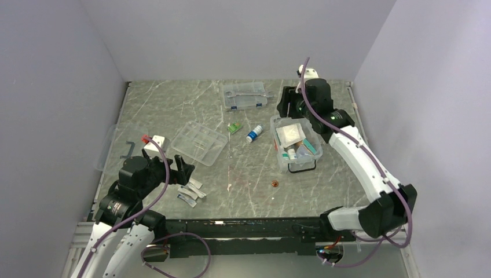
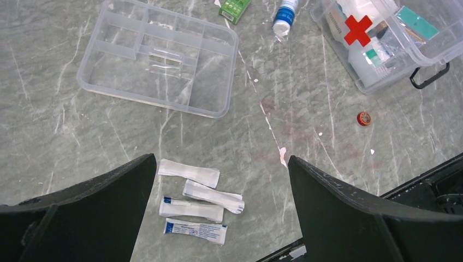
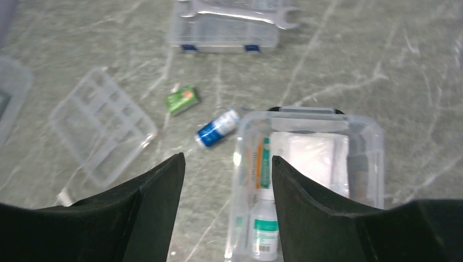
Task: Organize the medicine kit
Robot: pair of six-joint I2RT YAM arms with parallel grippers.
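Observation:
The medicine kit's clear box [image 1: 279,152] with a red cross [image 2: 357,30] stands right of centre, holding a white bottle [image 3: 265,226], a flat white pack and tubes. My right gripper [image 3: 227,158] hovers open over the box's far left rim, nothing between its fingers. On the table left of the box lie a blue-capped bottle [image 1: 253,134] and a green packet [image 1: 234,128]. The clear divided tray [image 1: 200,142] sits left of those, and the black-handled lid [image 1: 113,142] lies at far left. My left gripper [image 2: 221,158] hangs wide open above several white packets [image 2: 191,196].
A flatter clear case with blue latches and wrenches [image 1: 246,95] lies at the back, near the right gripper. A small red round cap [image 1: 274,183] rests on the table in front of the box. Grey walls close in both sides and the back.

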